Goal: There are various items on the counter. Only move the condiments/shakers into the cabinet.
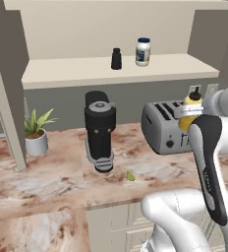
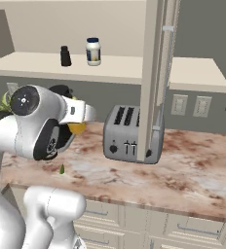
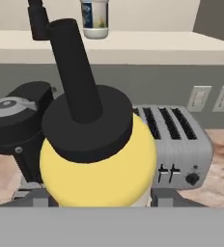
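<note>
My gripper (image 1: 188, 112) is shut on the yellow squeeze bottle (image 1: 191, 109), held upright in the air above the counter (image 1: 47, 182), in front of the toaster's right end. In the hand view the bottle (image 3: 99, 164) looms close, its black nozzle pointing up. The white jar with a dark blue lid (image 1: 143, 51) and the short black shaker (image 1: 116, 59) stand side by side on the cabinet shelf (image 1: 76, 71). From the right, the bottle (image 2: 77, 127) peeks out behind the arm.
A black coffee machine (image 1: 100, 129) stands mid-counter, a silver toaster (image 1: 162, 129) to its right, a potted plant (image 1: 36, 130) at the left. A tiny green piece (image 1: 130, 175) lies near the front edge. An open cabinet door (image 2: 154, 78) hangs over the toaster.
</note>
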### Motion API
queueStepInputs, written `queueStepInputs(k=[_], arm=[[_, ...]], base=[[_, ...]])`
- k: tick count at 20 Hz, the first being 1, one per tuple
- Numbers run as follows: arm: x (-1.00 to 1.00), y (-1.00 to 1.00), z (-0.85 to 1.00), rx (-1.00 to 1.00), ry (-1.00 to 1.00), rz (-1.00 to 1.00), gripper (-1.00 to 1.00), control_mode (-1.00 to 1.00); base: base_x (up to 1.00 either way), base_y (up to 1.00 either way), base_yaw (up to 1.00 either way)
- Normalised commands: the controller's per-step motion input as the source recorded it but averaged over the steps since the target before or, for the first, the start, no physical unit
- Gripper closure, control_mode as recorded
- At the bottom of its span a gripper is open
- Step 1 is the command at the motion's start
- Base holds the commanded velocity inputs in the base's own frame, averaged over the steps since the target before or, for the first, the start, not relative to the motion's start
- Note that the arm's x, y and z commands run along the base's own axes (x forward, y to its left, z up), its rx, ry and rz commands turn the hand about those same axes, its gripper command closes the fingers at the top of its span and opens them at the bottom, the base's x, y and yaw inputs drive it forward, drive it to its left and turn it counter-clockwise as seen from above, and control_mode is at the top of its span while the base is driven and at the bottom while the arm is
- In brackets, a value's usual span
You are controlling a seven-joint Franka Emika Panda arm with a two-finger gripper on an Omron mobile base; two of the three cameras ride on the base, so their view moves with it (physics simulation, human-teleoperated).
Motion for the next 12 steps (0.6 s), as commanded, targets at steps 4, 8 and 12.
queueStepInputs(k=[4, 8, 12], arm=[[-0.1, -0.35, 1.0, -0.09, -0.11, 0.0, 1.0, -1.0], [0.0, -0.12, 0.64, -0.01, -0.3, 0.02, 1.0, -1.0], [0.0, -0.18, 0.53, 0.05, -0.22, 0.06, 1.0, -1.0]], base=[[0.0, 0.0, 0.0], [0.0, 0.0, 0.0], [0.0, 0.0, 0.0]])
